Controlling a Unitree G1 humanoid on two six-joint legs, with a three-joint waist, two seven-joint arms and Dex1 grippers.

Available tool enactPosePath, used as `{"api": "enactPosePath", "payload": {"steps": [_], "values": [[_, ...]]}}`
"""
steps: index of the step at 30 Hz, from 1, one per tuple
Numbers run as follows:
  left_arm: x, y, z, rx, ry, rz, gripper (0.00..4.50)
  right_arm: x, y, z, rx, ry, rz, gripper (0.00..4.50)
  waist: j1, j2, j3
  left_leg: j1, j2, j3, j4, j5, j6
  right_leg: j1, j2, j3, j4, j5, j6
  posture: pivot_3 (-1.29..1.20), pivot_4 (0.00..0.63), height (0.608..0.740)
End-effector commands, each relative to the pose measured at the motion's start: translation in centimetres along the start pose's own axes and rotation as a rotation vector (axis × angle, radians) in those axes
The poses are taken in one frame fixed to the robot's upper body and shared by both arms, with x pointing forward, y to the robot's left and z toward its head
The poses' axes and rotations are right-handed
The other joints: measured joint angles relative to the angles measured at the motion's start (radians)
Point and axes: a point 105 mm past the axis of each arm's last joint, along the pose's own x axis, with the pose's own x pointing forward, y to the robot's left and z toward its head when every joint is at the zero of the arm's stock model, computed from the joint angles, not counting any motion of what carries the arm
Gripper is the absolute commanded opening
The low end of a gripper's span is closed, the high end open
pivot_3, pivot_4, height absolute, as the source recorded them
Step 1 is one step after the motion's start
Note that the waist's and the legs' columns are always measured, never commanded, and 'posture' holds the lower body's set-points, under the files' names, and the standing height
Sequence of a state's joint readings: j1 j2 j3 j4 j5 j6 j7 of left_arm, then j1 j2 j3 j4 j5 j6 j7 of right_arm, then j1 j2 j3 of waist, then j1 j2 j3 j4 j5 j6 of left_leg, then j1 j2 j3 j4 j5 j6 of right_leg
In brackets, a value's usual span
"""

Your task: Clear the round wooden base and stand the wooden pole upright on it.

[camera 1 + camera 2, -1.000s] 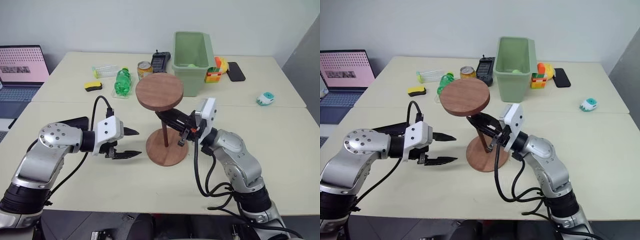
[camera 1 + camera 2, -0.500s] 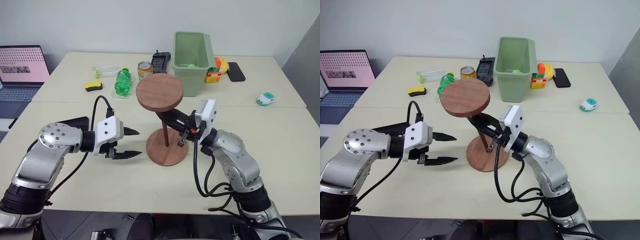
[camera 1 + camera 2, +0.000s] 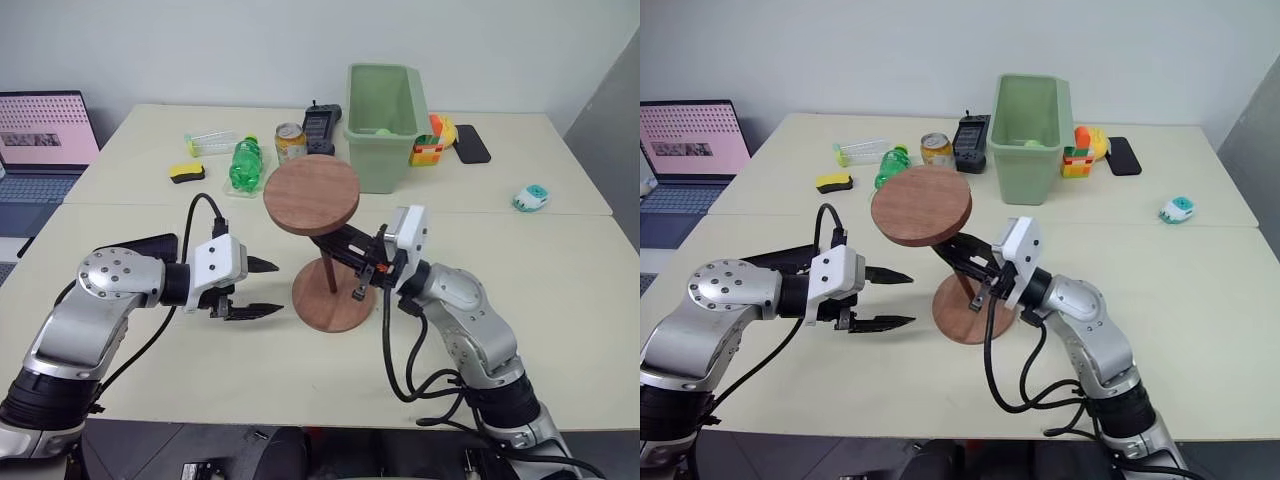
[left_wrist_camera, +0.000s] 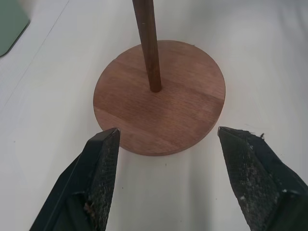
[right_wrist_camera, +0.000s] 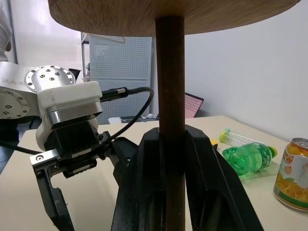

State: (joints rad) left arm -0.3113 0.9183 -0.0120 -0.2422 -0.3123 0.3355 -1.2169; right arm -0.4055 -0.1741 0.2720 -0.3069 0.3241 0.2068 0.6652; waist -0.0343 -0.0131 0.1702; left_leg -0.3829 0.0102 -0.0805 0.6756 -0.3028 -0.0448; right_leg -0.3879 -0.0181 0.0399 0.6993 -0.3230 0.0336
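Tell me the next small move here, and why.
Probably straighten the wooden pole before releasing. The right gripper is shut on its rod, whose lower end already sits on the round wooden base, yet it leans toward the open left gripper, which waits beside the base.

Reddish-brown round wooden base point(image 3: 333, 296), green bin point(image 3: 384, 97)

Wooden pole point(image 3: 329, 272) stands tilted on round wooden base point(image 3: 334, 302).

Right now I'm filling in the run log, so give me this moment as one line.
right gripper: shut on wooden pole | pole: foot on round wooden base, tilted | left gripper: open beside base
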Motion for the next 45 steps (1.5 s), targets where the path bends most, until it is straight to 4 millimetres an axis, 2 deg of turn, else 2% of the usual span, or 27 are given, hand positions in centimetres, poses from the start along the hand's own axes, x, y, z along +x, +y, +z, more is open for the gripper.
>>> {"api": "enactPosePath", "payload": {"steps": [1,8,12,19,23,29,31,32,40,43,45], "values": [[-0.3,0.1,0.6,0.033,-0.012,0.0,3.38,-0.7,-0.4,-2.6,0.062,0.101,-0.045,0.2,0.0,0.0,0.0,0.0,0.0,0.0,0.0,0.0,0.0,0.0,0.0,0.0,0.0,0.0,0.0,0.0,0.15,0.74],[-0.3,0.1,0.5,0.016,-0.019,-0.004,3.38,-2.2,-1.7,-4.4,0.112,0.17,-0.113,0.2,0.001,0.0,-0.001,0.003,0.0,0.0,0.0,0.0,0.0,0.003,0.0,0.0,0.0,0.0,0.0,0.0,0.15,0.74],[-0.4,0.2,0.4,0.001,-0.024,0.003,3.38,-3.1,-1.5,-5.6,0.124,0.217,-0.113,0.2,0.002,-0.001,-0.003,0.003,0.0,0.0,0.0,0.0,0.0,0.003,0.0,0.0,0.0,0.0,0.0,0.0,0.15,0.74],[-0.5,0.1,0.3,-0.003,-0.022,0.004,3.38,-3.2,-0.8,-6.4,0.124,0.266,-0.078,0.2,0.002,0.0,-0.004,0.009,0.0,0.0,-0.001,0.0,0.0,0.01,0.0,0.0,-0.002,0.0,0.0,0.0,0.15,0.74],[-0.5,0.0,0.3,-0.003,-0.021,0.005,3.38,-3.0,-0.3,-6.4,0.12,0.282,-0.049,0.2,0.002,-0.001,-0.006,0.019,-0.001,0.002,-0.008,0.0,0.0,0.018,0.001,0.001,-0.005,0.0,0.0,0.0,0.15,0.74],[-0.4,0.0,0.3,0.003,-0.021,0.006,3.38,-2.4,-0.3,-5.2,0.142,0.252,-0.048,0.2,0.002,-0.001,-0.007,0.02,0.0,0.002,-0.011,0.0,0.0,0.017,0.001,0.001,-0.006,0.0,0.0,0.0,0.15,0.74],[-0.4,0.0,0.3,0.009,-0.016,-0.002,3.38,-2.3,-0.3,-4.8,0.139,0.242,-0.035,0.9,0.002,-0.001,-0.007,0.02,0.0,0.002,-0.011,0.0,0.0,0.017,0.0,0.001,-0.006,0.0,0.0,0.0,0.15,0.74],[-0.4,-0.1,0.3,0.012,-0.015,-0.005,3.38,-2.2,-0.2,-4.7,0.138,0.24,-0.028,0.98,0.002,-0.001,-0.007,0.02,0.0,0.002,-0.011,0.0,0.0,0.017,0.0,0.002,-0.006,0.0,0.0,0.0,0.15,0.74],[-0.4,0.1,1.1,0.017,-0.045,0.001,3.38,-2.9,-0.1,-4.2,0.086,0.28,0.016,2.91,-0.001,0.001,-0.003,0.012,0.001,0.003,-0.011,0.0,0.0,0.008,0.0,0.003,-0.005,0.0,0.0,0.0,0.15,0.74],[-0.5,0.4,1.2,0.007,-0.054,0.027,3.38,-3.4,-0.4,-4.3,0.066,0.307,0.012,2.91,0.0,0.001,-0.003,0.011,0.002,0.002,-0.011,0.0,0.0,0.007,0.0,0.002,-0.006,0.0,0.0,0.0,0.15,0.74],[-0.8,0.8,1.2,-0.011,-0.055,0.064,3.38,-4.7,-1.5,-4.2,0.026,0.352,-0.012,2.91,0.0,0.001,-0.003,0.011,0.001,0.002,-0.011,0.0,0.0,0.007,0.0,0.002,-0.005,0.0,0.0,0.0,0.15,0.74]]}}
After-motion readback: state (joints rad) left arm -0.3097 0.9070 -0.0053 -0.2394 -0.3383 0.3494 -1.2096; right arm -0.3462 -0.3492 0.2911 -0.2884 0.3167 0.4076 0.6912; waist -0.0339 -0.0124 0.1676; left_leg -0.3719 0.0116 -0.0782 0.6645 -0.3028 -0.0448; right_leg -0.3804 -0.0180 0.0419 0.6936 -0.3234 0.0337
